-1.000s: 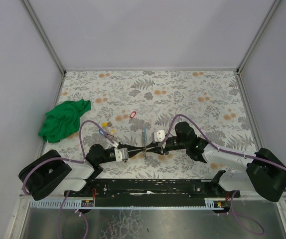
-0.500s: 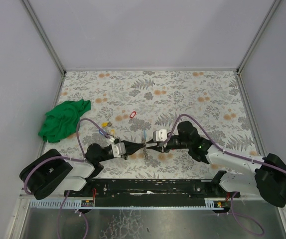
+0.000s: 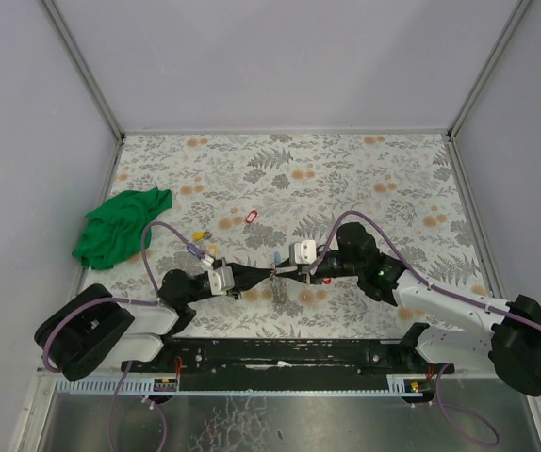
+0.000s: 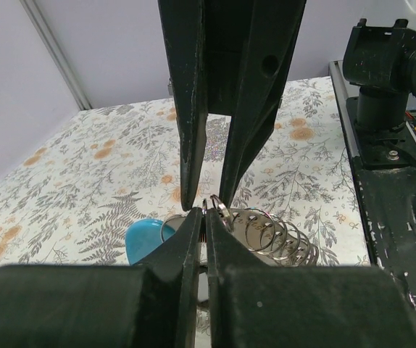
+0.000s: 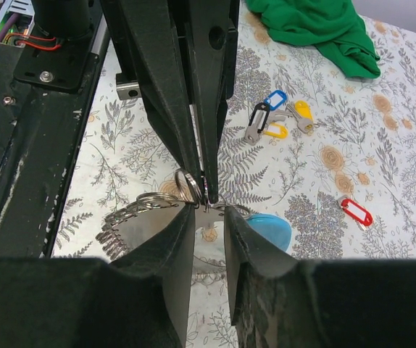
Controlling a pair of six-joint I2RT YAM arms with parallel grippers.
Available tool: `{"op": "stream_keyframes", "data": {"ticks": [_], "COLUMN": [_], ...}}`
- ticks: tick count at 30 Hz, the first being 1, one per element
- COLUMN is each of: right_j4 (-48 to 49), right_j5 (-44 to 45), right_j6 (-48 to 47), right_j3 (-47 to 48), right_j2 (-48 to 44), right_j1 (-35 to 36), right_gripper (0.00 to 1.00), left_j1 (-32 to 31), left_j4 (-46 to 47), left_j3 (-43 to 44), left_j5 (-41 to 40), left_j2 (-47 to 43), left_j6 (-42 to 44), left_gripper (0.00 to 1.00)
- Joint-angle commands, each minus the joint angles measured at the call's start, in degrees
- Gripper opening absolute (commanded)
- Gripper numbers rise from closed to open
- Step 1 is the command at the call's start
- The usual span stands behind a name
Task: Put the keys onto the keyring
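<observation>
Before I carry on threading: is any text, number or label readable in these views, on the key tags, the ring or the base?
No text can be read in any view.
Red key tag, blue key tag, yellow key tag: the label windows are too small to read.
Keyring: no marking shows.
Black base rail: no legible print.

left claw (image 4: 205,221) pinched closed; right claw (image 5: 208,216) seemingly part-open, tips meeting
</observation>
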Motion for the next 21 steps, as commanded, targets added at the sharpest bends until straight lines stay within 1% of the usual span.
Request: {"op": "stream_keyframes", "data": {"ticks": [1,4,7,11,15,21], "right_j4": [-3.4,-7.1,-7.5,-7.9,-6.7,-5.5], "right_j5": [0.4,3.7,5.4,5.8,3.1,2.0], "right_j6": [-2.8,-4.4,-4.4,-4.3,-4.1,-4.2], "right_j3": [3.9,3.3,2.6,4.1,5.0,5.8], "right_j2": [-0.6,-3.0,-5.2,-4.4,-3.8,-4.2], "right_j1": [-0.3,-0.3,-0.3,-0.4,-0.3,-0.3], "right_gripper": [0.29,0.33,0.35,0.33,0.31,0.31], "left_j1": [0.2,0.6,0.7,0.8,0.8,0.8], "left_j4": [5.4,3.0,-1.4,-1.8,-1.5,-1.7], "left_j3": [1.3,0.8,1.7,2.1,2.4,2.7], "left_j5": [0.3,-1.0,-0.9,-0.1,1.1,1.4], "left_j2": [-1.2,-2.9,-5.0,-5.4,-4.8,-4.0], "left_j6": [0.2,2.4,4.6,5.0,4.4,4.2], "left_gripper": [0.00,0.00,0.00,0.00,0.00,0.00]}}
